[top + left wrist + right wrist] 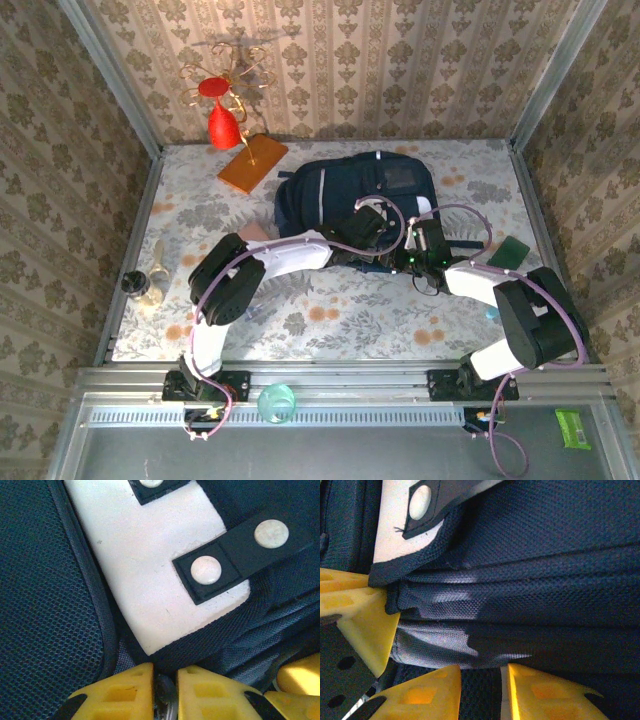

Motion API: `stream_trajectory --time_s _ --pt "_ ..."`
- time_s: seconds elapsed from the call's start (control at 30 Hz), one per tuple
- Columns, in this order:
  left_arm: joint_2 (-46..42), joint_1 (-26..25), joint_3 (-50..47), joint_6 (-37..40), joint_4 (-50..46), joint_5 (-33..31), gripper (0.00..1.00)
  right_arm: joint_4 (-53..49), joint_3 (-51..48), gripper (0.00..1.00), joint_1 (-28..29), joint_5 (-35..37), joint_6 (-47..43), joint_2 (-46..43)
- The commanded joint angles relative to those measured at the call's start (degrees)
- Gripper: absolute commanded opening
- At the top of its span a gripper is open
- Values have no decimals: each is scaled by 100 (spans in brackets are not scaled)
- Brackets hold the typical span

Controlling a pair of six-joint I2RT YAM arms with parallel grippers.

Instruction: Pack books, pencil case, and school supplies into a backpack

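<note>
At the near rail: a teal translucent cup [277, 403] and a green wrapped packet [573, 427] sit on the grey ledge, well apart from the work.
Bench: a pale floral-patterned cloth [340, 320] covers it; it looks flat and smooth, so I judge the bag could slide unless braced.
Bench, near the left arm: small clear stationery pieces [155, 272] lie unpacked.
Pencil case: a soft pale-pink pouch [251, 232] lies just beside the left arm, outside the bag.
Book: a dark green thin book [510, 251] lies flat to the right of the right arm, also outside.
Left end effector [165, 677]: fingertips drawn nearly together on a small dark metal tab [163, 695], probably a zip pull, just below a white panel [150, 580] with black snap straps; a pinch suited to dragging the zip.
Right end effector [484, 680]: tips a little apart with navy mesh in the gap; whether they pinch it I cannot tell; likely steadying the fabric.
Backpack: a large navy-blue fabric backpack [340, 190] lies flat mid-bench, near edge toward both arms; packing not yet begun.
Far bench: an orange flat slab [252, 163] and a red vase [222, 122] under a gold wire ornament.
Room: damask wallpaper [400, 60] on three sides, metal posts at the corners.
</note>
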Motion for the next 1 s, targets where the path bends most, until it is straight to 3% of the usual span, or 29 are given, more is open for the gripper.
stream_trajectory --time_s 0.0,0.4,0.97 --pt "-83 -24 -100 -5 190 -206 14 -128 -137 32 16 -237 57 103" --pt "-432 -26 -413 -29 515 -107 0 -122 -150 33 19 -223 73 135" --pt "-640 80 -965 -332 714 312 5 -161 -146 33 -78 -167 215 207"
